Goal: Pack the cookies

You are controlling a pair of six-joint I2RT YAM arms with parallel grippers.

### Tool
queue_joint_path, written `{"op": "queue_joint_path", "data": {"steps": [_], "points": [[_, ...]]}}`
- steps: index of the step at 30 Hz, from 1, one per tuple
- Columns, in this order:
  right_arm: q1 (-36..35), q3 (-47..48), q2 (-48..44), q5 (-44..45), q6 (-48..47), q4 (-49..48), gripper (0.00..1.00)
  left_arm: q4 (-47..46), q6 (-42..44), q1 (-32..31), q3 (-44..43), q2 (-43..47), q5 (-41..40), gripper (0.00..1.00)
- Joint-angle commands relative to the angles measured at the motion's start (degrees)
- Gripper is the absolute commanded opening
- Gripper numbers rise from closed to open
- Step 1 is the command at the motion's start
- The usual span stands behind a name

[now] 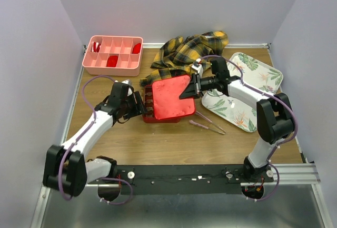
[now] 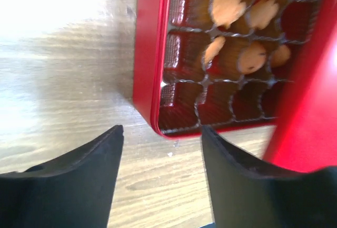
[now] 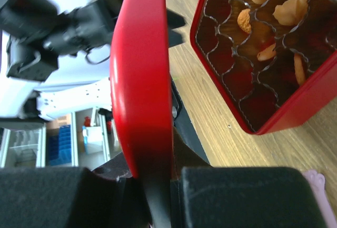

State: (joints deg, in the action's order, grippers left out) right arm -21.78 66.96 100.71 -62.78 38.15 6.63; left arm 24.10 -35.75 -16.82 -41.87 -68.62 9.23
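Pinching the red lid (image 1: 171, 97), right gripper (image 3: 152, 186) holds it tilted over the box (image 2: 152, 80) of cookies (image 2: 226, 7) for closing; left gripper (image 2: 160, 133) spread alongside.

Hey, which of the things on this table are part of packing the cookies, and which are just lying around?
For the job: cookies, red box, red lid held by the right gripper.
Lying about: pink divided tray, plaid cloth, leaf-print tray, pink tongs.
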Motion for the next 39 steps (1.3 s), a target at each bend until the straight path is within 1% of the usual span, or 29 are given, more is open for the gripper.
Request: {"op": "queue_joint_path", "data": {"steps": [1, 3, 6, 8, 10, 12, 18, 24, 30, 35, 39], "points": [[-1.6, 0.9, 2.4, -2.9, 4.0, -5.5, 0.01, 6.2, -1.9, 1.9, -1.5, 8.6, -8.8, 0.83], [-2.6, 2.1, 4.6, -2.5, 4.6, -5.4, 0.00, 8.7, -1.8, 3.9, -1.2, 12.3, -11.3, 0.88], [-3.7, 5.0, 8.2, -1.7, 5.1, -4.0, 0.00, 9.6, -2.0, 6.3, -0.3, 16.1, -10.7, 0.90], [-4.1, 7.4, 9.5, -0.9, 5.2, -2.9, 0.01, 9.6, -2.6, 6.7, 0.4, 17.6, -9.9, 0.92], [-4.8, 8.4, 10.7, 0.1, 6.4, -3.4, 0.00, 9.7, -3.0, 7.0, 0.7, 19.1, -9.3, 0.92], [-5.5, 9.2, 11.2, 1.1, 9.1, -6.0, 0.01, 10.0, -3.6, 7.0, 1.3, 19.7, -9.3, 0.92], [-7.6, 10.2, 12.8, 7.1, 13.5, -7.9, 0.01, 9.9, -4.9, 7.1, 2.1, 20.6, -9.3, 0.92], [-8.9, 8.1, 13.4, 13.6, 17.6, -8.6, 0.01, 9.3, -5.7, 7.2, 2.4, 20.1, -7.9, 0.92], [-9.7, 5.6, 12.8, 17.6, 22.0, -15.9, 0.01, 8.2, -6.4, 7.2, 3.1, 19.8, -7.2, 0.92], [-9.9, 5.6, 12.0, 18.9, 20.7, -13.6, 0.01, 5.8, -6.3, 7.2, 4.3, 19.0, -5.5, 0.93], [-9.9, 4.2, 11.1, 19.4, 18.9, -12.3, 0.01, 2.7, -6.2, 7.2, 5.4, 16.3, -3.5, 0.92]]}}
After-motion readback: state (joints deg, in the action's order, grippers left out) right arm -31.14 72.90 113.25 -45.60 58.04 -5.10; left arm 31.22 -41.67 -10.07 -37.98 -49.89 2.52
